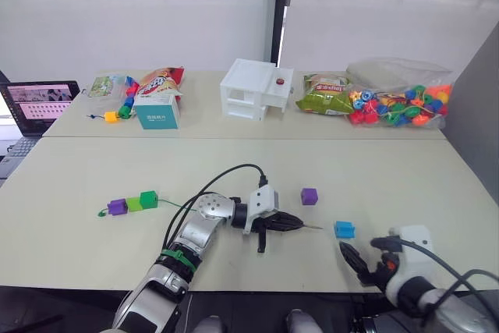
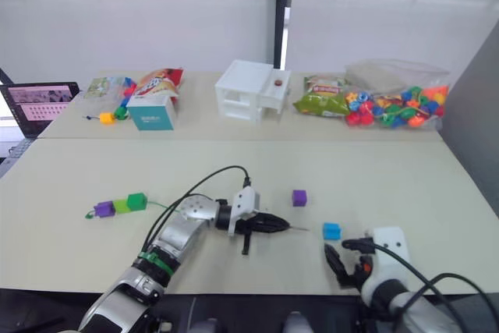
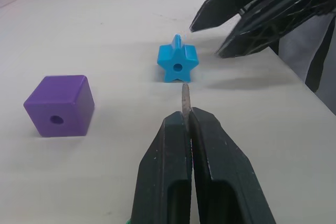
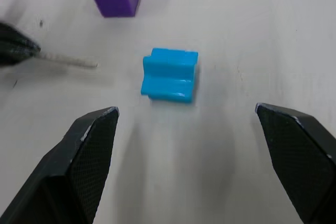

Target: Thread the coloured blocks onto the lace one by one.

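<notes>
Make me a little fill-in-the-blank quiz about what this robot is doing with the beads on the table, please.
1. The left gripper has its fingers closed on the stiff tip of the ____.
2. The lace already carries ____ blocks near its far end.
3. The right gripper hovers with fingers ____ around the blue block, not touching it.
4. The loose block beyond the blue one is ____.

Missing words: lace; three; open; purple
</notes>
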Robot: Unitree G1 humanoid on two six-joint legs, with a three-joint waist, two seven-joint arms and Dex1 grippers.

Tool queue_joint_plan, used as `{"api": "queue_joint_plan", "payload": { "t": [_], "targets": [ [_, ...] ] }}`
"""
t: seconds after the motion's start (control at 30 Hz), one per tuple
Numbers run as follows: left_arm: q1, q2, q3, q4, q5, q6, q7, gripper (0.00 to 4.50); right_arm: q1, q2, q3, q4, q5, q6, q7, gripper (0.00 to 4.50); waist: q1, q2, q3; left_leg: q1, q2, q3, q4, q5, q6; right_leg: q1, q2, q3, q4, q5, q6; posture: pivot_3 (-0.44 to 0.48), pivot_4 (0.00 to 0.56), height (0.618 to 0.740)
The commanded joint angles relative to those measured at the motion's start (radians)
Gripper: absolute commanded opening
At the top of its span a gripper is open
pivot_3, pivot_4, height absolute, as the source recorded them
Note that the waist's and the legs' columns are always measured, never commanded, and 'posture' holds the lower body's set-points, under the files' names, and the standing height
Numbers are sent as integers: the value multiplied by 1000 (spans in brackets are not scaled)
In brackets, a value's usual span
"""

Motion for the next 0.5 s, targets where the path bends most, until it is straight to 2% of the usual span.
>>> {"api": "queue_joint_plan", "payload": {
  "t": [0.03,0.13,0.23,0.37,0.43,0.5],
  "targets": [
    [-2,-12,12,0,-1,-27,13,0,-13,-242,-65,-15,56,8,210,4462,-5,0,0,0,0,0,0,0,0,0,0,0,0,0,0,0,150,740],
    [1,-21,11,-5,1,-25,27,0,13,-554,3,90,-128,-177,420,4462,-3,0,0,1,1,2,0,0,0,2,1,1,-4,0,1,0,150,740],
    [14,-28,3,-24,6,-19,39,0,-118,-746,95,274,-211,-354,584,4462,-3,-1,1,1,2,1,0,0,0,6,2,0,-10,0,1,0,150,740],
    [29,-30,-4,-48,19,-6,61,0,-385,-854,297,431,-287,-491,743,4462,-2,0,1,3,2,2,0,0,0,8,1,0,-11,0,1,0,150,740],
    [35,-31,-8,-54,32,-5,79,0,-547,-848,424,494,-336,-535,823,4462,0,0,1,3,2,2,0,0,1,8,1,0,-11,0,1,0,150,740],
    [38,-33,-9,-58,38,-4,90,0,-636,-833,497,530,-369,-552,873,4462,3,-1,1,2,2,2,0,0,1,7,1,0,-11,0,1,0,150,740]
  ]
}}
